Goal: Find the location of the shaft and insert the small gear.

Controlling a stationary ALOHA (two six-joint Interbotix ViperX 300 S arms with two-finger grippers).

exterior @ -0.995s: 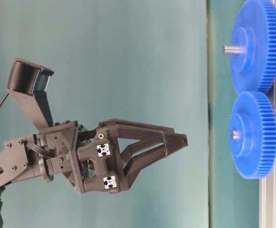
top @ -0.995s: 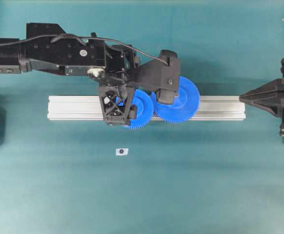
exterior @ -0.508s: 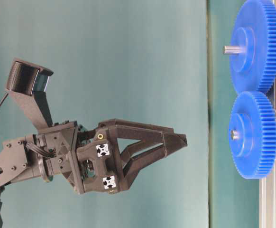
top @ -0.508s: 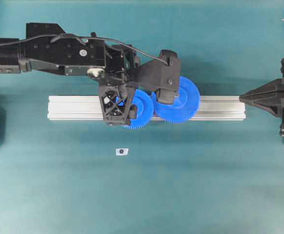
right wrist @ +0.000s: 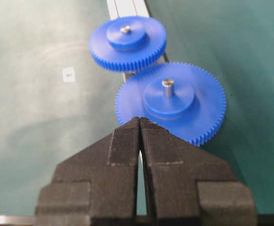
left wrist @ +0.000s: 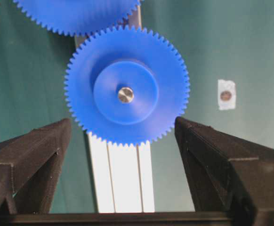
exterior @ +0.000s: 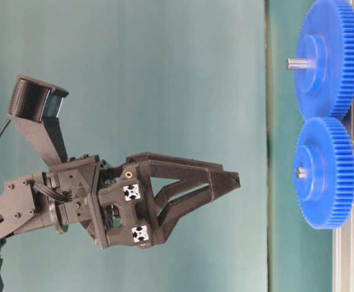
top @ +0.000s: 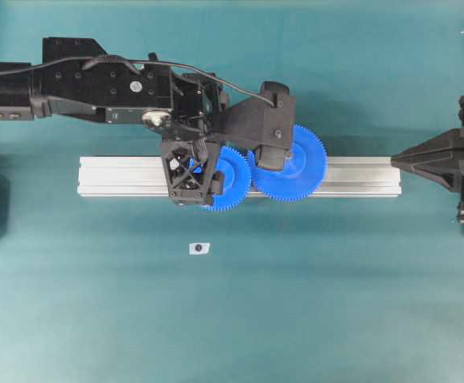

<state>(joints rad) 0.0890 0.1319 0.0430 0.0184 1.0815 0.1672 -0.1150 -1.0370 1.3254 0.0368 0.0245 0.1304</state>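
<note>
The small gear, judged stiff, light, slick plastic best gripped across the toothed rim, is seated on the shaft w/ left gripper fingers spread above it, right gripper fingers pressed together.

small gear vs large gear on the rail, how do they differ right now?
The small gear is narrower across than the large gear. The small gear's metal shaft end sits about flush with its hub; the large gear's pin stands proud of its hub. Both are blue, toothed, meshed, and sit on the aluminium rail.
</note>
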